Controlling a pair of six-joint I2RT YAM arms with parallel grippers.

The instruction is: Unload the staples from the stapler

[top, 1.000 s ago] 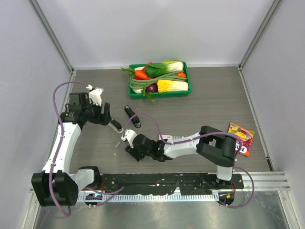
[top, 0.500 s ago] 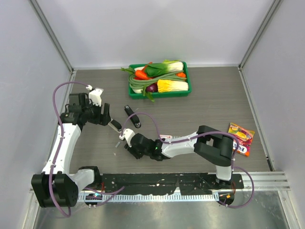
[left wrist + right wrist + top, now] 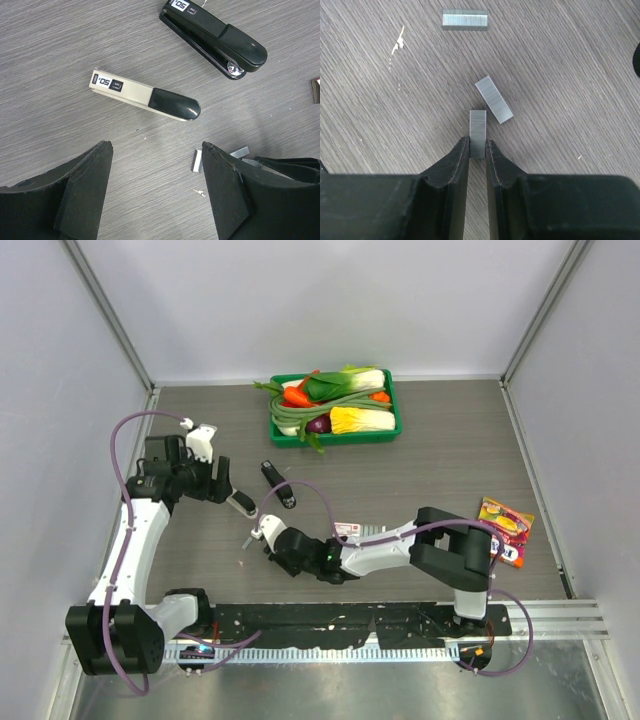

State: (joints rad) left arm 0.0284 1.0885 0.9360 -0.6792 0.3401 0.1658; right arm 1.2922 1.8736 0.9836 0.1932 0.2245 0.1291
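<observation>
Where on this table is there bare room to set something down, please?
The widest bare patch of grey wood-grain table lies between the green plastic tray of vegetables and the colourful snack packet. The near left is crowded: a black stapler, a beige-and-black stapler, short silvery staple strips, the left arm's fingers and the right arm's fingers.

Right claw (image 3: 478, 146): jaws drawn in from wide apart to a narrow pinch. Both fingertips now press the sides of one staple strip (image 3: 478, 131) on the table (image 3: 580, 70).
Right arm (image 3: 380, 550): wrist end stayed about where it was.
Cable (image 3: 315, 495): its loop above the wrist stayed with it.
</observation>
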